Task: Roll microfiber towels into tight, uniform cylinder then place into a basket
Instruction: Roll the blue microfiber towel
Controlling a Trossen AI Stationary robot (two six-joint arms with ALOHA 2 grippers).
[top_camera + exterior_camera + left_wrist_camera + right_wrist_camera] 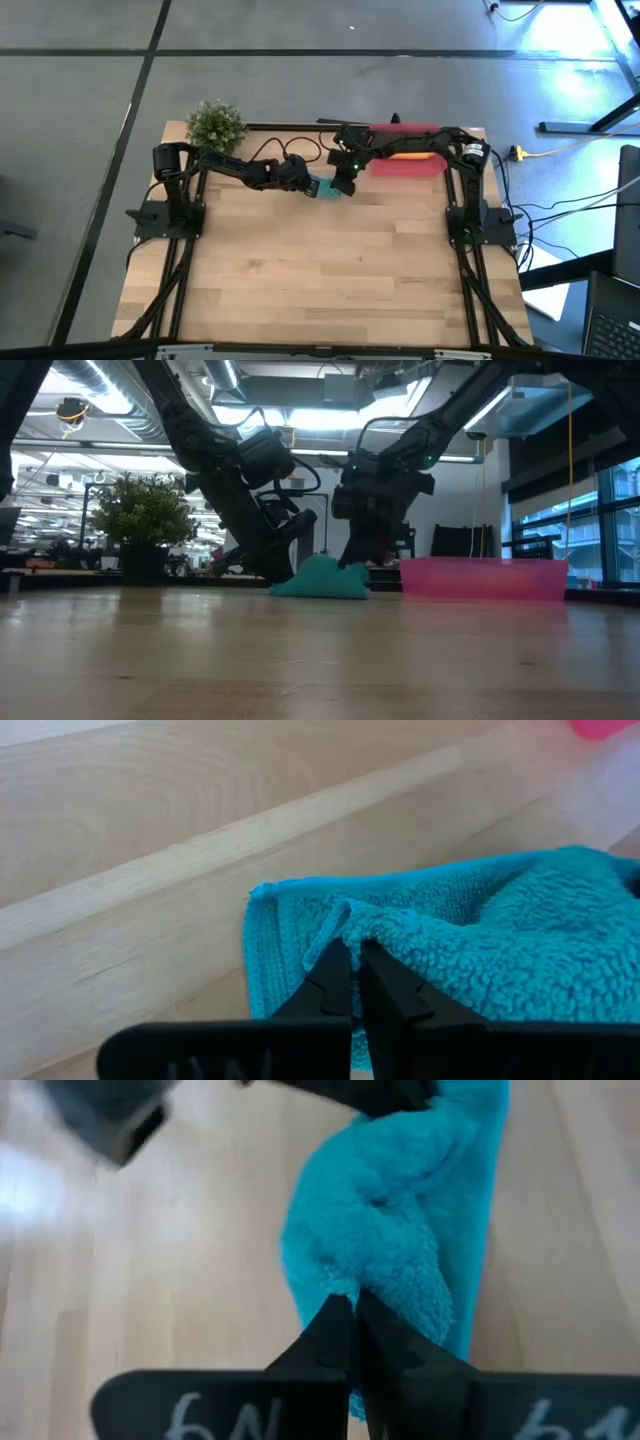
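Fingers on both arms are pinched together on the teal towel: from the left wrist camera I see the left gripper nipping a fold near one end, and from the right wrist camera the right gripper nipping the bunched middle of the same cloth. Overhead, the left gripper and right gripper sit close together at the far side of the table, the teal towel between them. From table height the teal towel is a low lumpy mound, not yet a tight even cylinder. It lies just beside the basket, outside it. An orange strip, which I take for the orange towel, shows inside the basket past the right arm; whether it is properly rolled I cannot tell. My judgement: roughly halfway. One towel seems placed, the teal one needs its roll finished and then a lift into the basket. A plant stands at the far left corner.
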